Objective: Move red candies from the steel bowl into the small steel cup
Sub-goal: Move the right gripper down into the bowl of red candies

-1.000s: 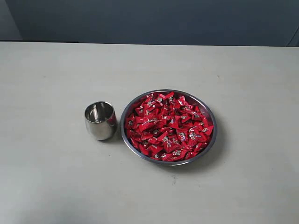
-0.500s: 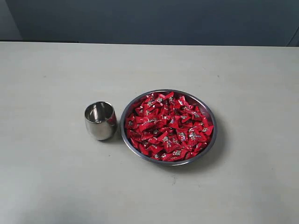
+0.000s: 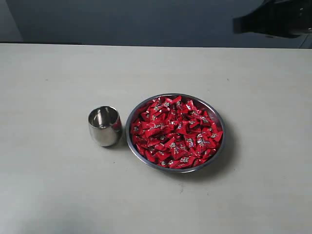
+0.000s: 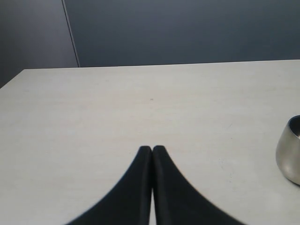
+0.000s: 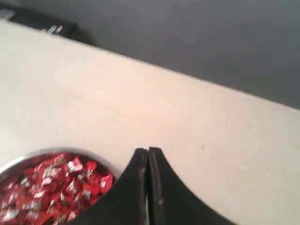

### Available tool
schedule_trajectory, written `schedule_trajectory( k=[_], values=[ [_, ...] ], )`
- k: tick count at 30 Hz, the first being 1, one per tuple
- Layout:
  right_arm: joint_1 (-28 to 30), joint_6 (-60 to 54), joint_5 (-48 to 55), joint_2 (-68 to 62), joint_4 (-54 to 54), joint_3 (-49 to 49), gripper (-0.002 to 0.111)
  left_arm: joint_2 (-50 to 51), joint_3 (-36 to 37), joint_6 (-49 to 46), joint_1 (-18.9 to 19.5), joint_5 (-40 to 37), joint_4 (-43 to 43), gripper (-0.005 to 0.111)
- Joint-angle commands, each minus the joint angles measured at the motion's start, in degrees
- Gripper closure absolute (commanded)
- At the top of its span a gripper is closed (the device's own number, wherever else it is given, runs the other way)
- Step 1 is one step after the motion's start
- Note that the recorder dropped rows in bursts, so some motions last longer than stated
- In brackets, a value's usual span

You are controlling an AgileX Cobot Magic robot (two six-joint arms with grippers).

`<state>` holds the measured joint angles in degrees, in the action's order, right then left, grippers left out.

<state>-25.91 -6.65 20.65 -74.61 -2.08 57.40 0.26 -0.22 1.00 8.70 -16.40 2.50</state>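
Observation:
The steel bowl (image 3: 132, 146) sits right of the table's middle, heaped with red candies (image 3: 176, 131). The small steel cup (image 3: 104, 126) stands upright just left of it and looks empty. My right arm (image 3: 275, 18) enters at the top right, high over the table's far edge. In the right wrist view my right gripper (image 5: 148, 151) is shut and holds nothing, with the steel bowl's rim (image 5: 44, 152) and red candies (image 5: 51, 183) beside it. My left gripper (image 4: 152, 149) is shut and empty over bare table, the small steel cup (image 4: 290, 150) off to one side.
A dark wall (image 3: 146, 22) runs behind the pale table's far edge (image 3: 122, 45). A dark flat object (image 5: 37, 21) lies at the table's far corner in the right wrist view.
My right arm has come into the exterior view at the top right. Bowl, cup and candies have not moved.

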Motion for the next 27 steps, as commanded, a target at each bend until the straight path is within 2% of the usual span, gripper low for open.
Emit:
schedule_trajectory(
  k=[1, 3, 13, 19, 27],
  values=[
    [-0.92, -27.87, 12.41, -9.79, -24.67, 5.68, 0.109, -0.26, 0.22, 0.15, -0.31, 0.10, 0.07, 0.106],
    [-0.92, -34.32, 17.26, -14.02, -29.62, 6.22, 0.109, -0.26, 0.22, 0.15, -0.31, 0.10, 0.07, 0.106],
    [-1.46, -40.06, 19.01, -21.49, -30.12, 6.22, 0.109, -0.26, 0.22, 0.15, -0.31, 0.10, 0.07, 0.106],
    [-5.64, -40.19, 14.80, -23.98, -35.46, 6.35, 0.109, -0.26, 0.22, 0.15, -0.31, 0.10, 0.07, 0.106],
    [-13.23, -42.48, 11.73, -28.38, -35.48, 6.35, 0.109, -0.26, 0.22, 0.15, -0.31, 0.10, 0.07, 0.106]
  ],
)
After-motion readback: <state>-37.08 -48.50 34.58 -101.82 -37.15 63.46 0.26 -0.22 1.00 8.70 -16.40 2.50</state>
